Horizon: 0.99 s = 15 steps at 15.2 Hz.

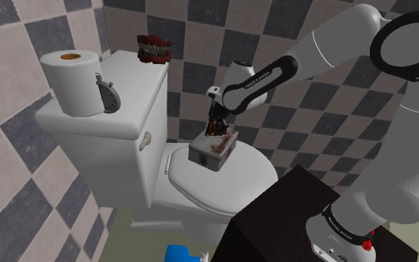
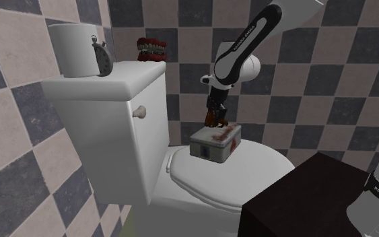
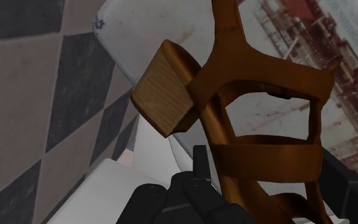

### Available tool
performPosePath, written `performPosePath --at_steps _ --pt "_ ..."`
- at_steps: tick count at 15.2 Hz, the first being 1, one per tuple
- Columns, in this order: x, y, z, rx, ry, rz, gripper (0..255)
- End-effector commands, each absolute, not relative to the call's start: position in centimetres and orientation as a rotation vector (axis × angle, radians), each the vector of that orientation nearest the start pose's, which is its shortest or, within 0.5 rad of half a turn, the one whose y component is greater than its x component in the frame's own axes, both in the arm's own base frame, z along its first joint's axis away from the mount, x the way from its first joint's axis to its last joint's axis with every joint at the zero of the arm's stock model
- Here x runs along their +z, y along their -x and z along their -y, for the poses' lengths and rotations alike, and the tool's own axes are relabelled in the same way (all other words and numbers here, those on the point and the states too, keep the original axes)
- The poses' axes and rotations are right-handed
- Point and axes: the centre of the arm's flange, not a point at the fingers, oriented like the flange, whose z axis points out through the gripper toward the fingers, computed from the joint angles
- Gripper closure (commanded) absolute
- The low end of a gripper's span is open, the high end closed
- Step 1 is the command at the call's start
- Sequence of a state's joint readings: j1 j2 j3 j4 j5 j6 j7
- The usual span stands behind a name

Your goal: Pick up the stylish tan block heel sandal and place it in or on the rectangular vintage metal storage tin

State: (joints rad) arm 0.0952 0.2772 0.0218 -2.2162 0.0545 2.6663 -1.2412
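My black gripper (image 1: 216, 119) (image 2: 216, 106) points straight down over the toilet seat and is shut on the brown strappy sandal (image 1: 215, 129) (image 2: 214, 120) (image 3: 254, 133). The sandal hangs on end, and its lower end is at or just above the lid of the white rectangular tin (image 1: 215, 147) (image 2: 215, 142) with rust-red marks. In the wrist view the sandal's tan block heel (image 3: 165, 95) juts out in front of the tin's printed lid (image 3: 311, 57). I cannot tell whether the sandal touches the tin.
The tin stands on the shut toilet lid (image 1: 234, 182) (image 2: 248, 168). On the cistern top sit a toilet paper roll (image 1: 70, 78), a stopwatch (image 1: 109, 94) and red toy dentures (image 1: 154, 50). The dark stand (image 1: 289, 219) is at the lower right, and tiled walls are close behind.
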Motion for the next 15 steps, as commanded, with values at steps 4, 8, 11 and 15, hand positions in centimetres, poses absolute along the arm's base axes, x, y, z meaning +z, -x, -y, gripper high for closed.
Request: performPosePath --at_steps 4,8,11,15 --pt "26.1 -56.3 -6.1 -0.246 2.535 1.935 0" --pt "27.6 -56.0 -6.1 -0.246 2.535 1.935 0" --pt "31.3 -55.4 -5.9 -0.246 2.535 1.935 0" --pt "31.3 -55.4 -5.9 -0.246 2.535 1.935 0"
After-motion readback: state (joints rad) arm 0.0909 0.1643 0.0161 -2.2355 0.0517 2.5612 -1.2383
